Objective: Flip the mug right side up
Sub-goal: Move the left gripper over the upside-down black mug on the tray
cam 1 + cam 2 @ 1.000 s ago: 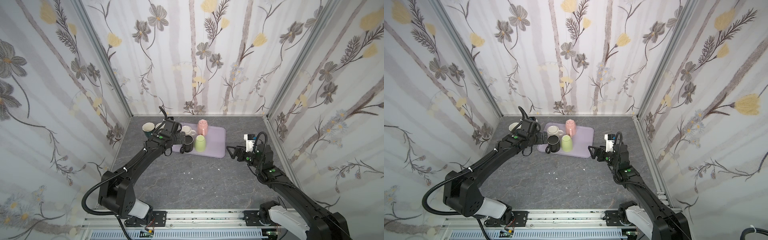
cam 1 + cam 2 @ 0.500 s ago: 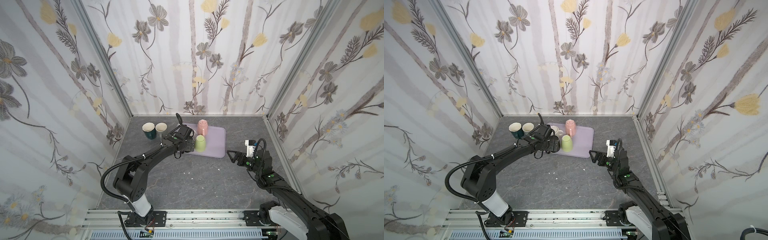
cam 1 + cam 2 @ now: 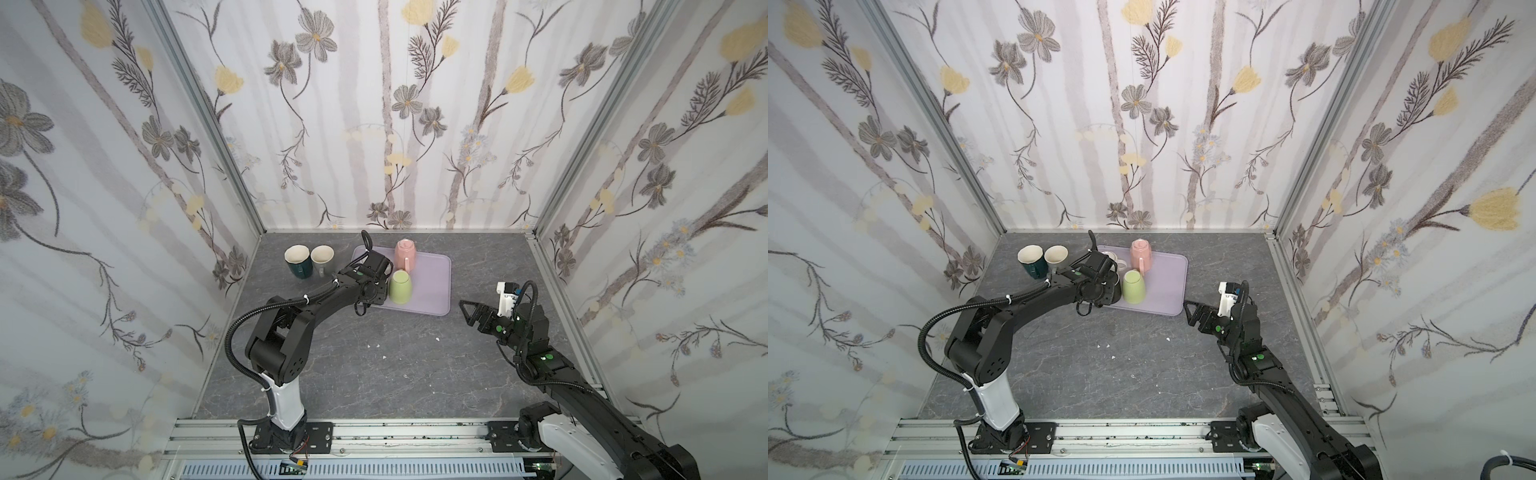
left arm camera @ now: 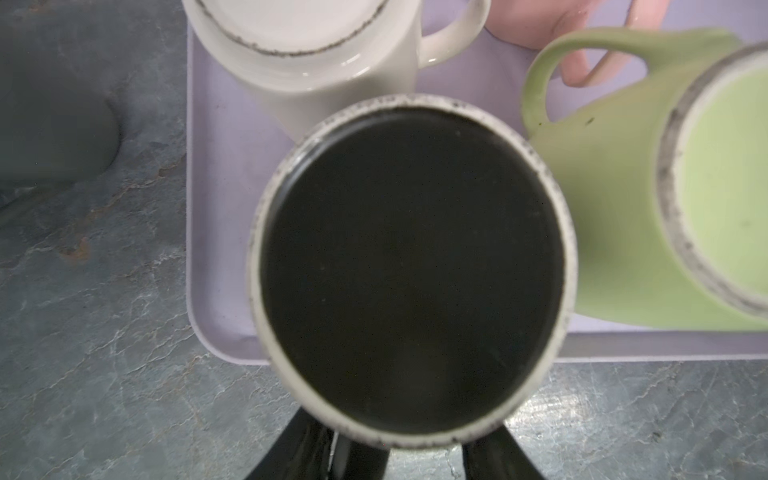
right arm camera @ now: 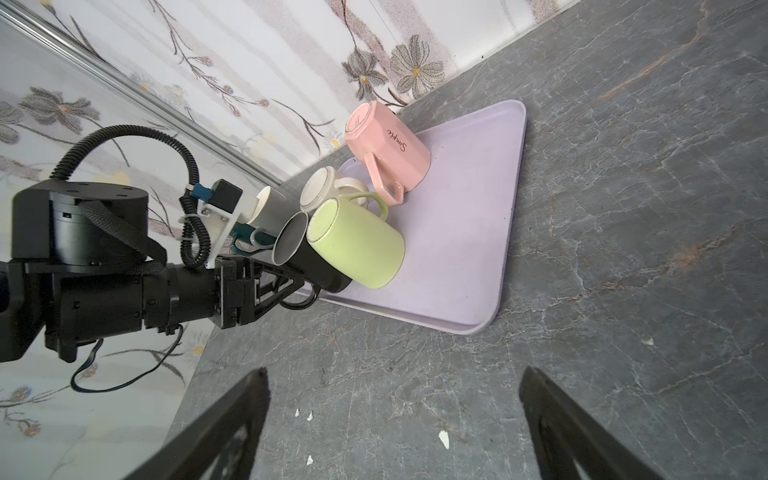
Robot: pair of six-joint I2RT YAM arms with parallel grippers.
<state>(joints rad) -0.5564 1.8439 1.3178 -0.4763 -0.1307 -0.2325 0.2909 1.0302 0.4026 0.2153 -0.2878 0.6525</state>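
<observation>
At the tray's [image 3: 432, 286] near-left corner the black mug [image 4: 411, 270] stands upside down, base up, just beside the green mug [image 3: 401, 286], which is also inverted. Behind them on the tray sit the cream mug [image 4: 307, 50] and the pink mug [image 3: 405, 253], both base up.

The left end effector [image 5: 299, 286] reaches in low from the bench [image 3: 374, 365] side, jaws part-way apart astride the black mug's handle [image 4: 359, 461]. The left wrist view shows bench through a gap between the handle and one finger, so no firm grip is visible.

The right end effector [image 3: 468, 311] hovers over the bench right of the tray, well apart from the mugs, jaws wide and empty.

Left of the tray, a teal mug [image 3: 297, 264] and a grey mug [image 3: 322, 257] stand upright on the bench, side by side.
</observation>
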